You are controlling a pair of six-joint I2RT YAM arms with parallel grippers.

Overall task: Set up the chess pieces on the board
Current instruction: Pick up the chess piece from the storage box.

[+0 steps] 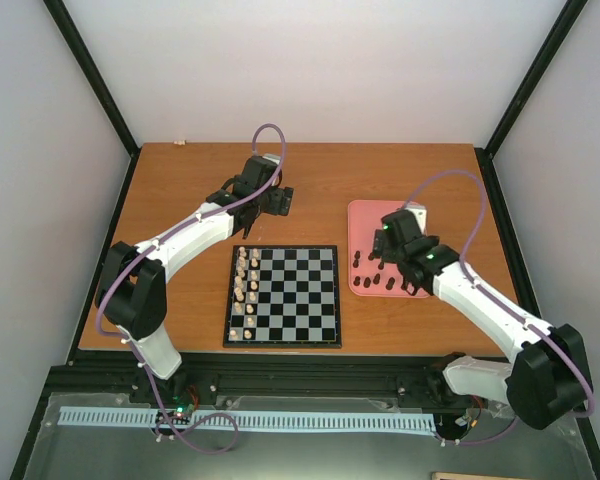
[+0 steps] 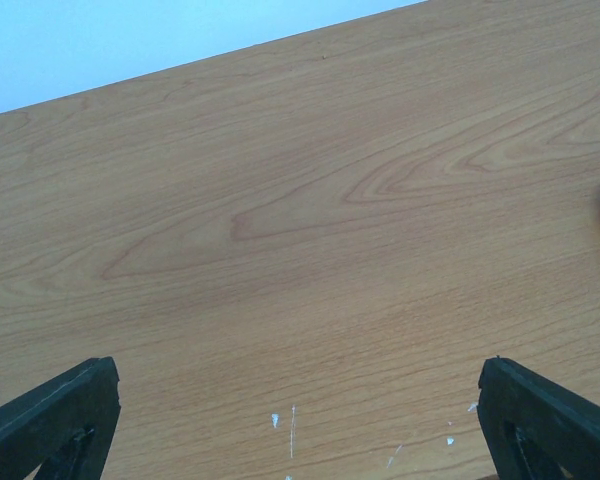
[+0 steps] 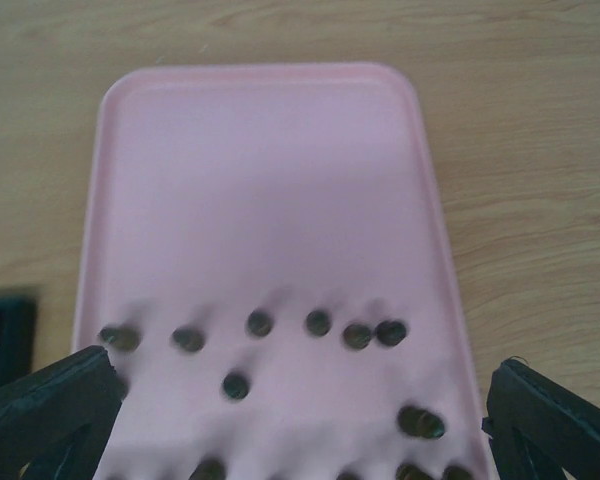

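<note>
white arms (image 1: 195, 234), black joints (image 1: 136, 292), purple cables (image 1: 270, 125)

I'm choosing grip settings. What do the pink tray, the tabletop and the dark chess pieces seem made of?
Pink tray: probably moulded plastic, matte, given its even colour and rounded raised rim. Tabletop: wood or wood-look laminate, smooth, showing clear grain. Dark chess pieces: blurred; a slight sheen hints at plastic or lacquered wood, uncertain.

Bare tray (image 3: 260, 160) floor beyond scattered chess pieces (image 3: 318, 323)
</note>
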